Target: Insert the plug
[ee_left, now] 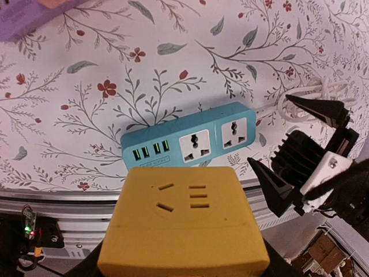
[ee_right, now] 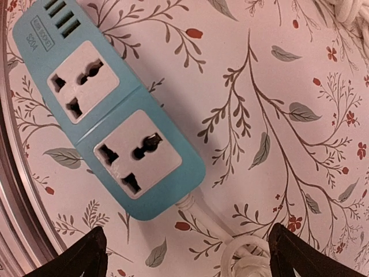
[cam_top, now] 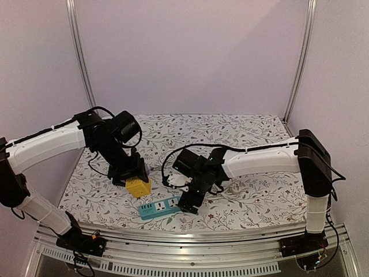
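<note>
One hazard noted, yellow plug (ee_left: 184,225) clamped in left gripper (cam_top: 136,179) clear of power strip (ee_right: 115,124) at table (cam_top: 253,202) near edge, right gripper (ee_right: 191,254) spread wide beside cord end: unheld strip likely sliding under misaligned push.

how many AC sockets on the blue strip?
2, both on the blue power strip: one socket beside the USB ports, the other socket nearest the cord. Both are empty. The strip's top face is fully in view, so none should be hidden.
</note>
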Available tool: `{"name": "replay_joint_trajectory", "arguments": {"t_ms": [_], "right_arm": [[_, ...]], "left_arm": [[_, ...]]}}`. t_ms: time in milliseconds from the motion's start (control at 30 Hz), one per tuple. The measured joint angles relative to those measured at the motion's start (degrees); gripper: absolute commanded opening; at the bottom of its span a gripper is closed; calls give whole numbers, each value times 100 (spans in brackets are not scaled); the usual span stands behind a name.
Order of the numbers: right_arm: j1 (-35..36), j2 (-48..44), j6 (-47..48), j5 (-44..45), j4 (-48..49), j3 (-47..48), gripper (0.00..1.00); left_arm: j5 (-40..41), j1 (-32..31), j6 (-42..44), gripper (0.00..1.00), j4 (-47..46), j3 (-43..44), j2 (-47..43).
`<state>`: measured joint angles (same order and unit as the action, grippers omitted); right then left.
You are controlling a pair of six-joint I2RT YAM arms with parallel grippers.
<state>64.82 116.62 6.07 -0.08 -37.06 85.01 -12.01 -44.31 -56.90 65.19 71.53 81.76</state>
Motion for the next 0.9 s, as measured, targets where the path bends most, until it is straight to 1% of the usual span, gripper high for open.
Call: {"name": "replay_joint_trajectory", "arguments": {"t_ms": [200,300,567,767,900], "right_arm": [[-2,-651,-114,120,-48,-232,99],[-17,-1025,-280,352,-103,-426,99],[-74,-2052,-949,1471,-356,-1139,99],[-76,-2935,-1414,2039,-538,-1867,99],[-76,-3289,-1665,2245,-634,-2173,99]], "left_arm": [[48,-229,-424,0,-17,63,323],[98,-404,-678,0,-35,177,540],[258,-824,-1403,0,-109,404,1097],[229,-946,-1552,0,-225,601,1565],[203,-949,-1569,0,-304,643,1716]]}}
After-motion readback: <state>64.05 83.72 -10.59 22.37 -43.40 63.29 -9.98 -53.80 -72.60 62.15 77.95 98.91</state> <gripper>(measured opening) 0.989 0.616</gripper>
